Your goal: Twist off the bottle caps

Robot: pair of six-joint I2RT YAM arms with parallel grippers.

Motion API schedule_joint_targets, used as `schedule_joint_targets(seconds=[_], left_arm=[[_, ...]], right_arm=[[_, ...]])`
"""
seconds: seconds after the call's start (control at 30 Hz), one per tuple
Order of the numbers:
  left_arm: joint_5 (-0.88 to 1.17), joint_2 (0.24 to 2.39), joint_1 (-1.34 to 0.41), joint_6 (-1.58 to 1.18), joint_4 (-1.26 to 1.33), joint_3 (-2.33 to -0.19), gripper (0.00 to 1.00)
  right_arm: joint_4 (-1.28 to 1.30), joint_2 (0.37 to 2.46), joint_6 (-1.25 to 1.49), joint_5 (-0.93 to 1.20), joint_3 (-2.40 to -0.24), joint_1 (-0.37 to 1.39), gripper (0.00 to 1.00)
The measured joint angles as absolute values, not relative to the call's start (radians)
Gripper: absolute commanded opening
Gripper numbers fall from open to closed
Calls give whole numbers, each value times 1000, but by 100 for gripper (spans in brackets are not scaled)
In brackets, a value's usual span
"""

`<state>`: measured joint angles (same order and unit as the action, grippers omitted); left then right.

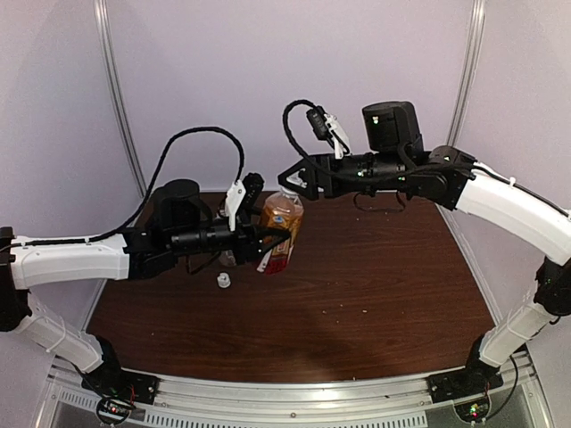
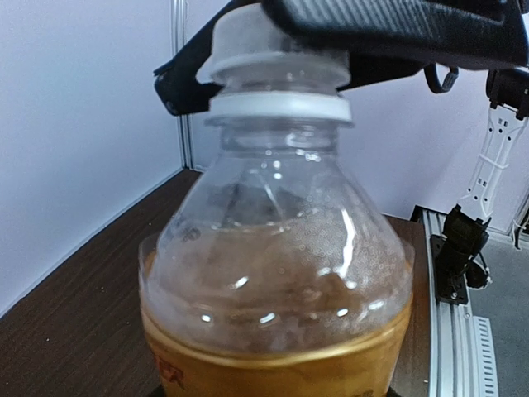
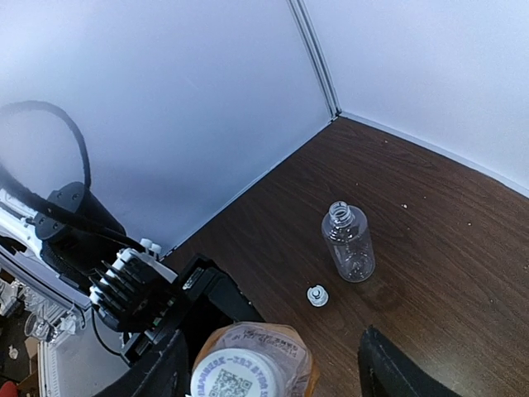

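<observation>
Amber bottle (image 1: 282, 223) braced for uncapping.
Left gripper (image 1: 272, 238) clamps it against spinning; right gripper (image 1: 293, 183), fingers wide, straddles its cap (image 3: 227, 382) at twelve o'clock.

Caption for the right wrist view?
Right gripper open around the amber bottle's cap; clear bottle stands uncapped, a loose cap beside it.

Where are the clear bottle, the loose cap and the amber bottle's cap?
clear bottle (image 3: 350, 252): right wrist view, on its body.
loose cap (image 3: 316, 294): right wrist view, on its middle.
amber bottle's cap (image 2: 269, 59): left wrist view, on its side wall.
</observation>
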<state>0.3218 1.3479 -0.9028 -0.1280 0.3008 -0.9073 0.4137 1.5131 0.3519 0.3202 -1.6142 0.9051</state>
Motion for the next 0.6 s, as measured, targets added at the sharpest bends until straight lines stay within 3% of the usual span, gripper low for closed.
schedule_joint_targets(seconds=[0.43, 0.6], left_arm=[[284, 1346, -902, -124, 281, -907, 15], [275, 1342, -902, -121, 266, -907, 15]], right_arm=[[395, 1519, 363, 332, -1608, 912, 21], [379, 1518, 319, 350, -1594, 912, 9]])
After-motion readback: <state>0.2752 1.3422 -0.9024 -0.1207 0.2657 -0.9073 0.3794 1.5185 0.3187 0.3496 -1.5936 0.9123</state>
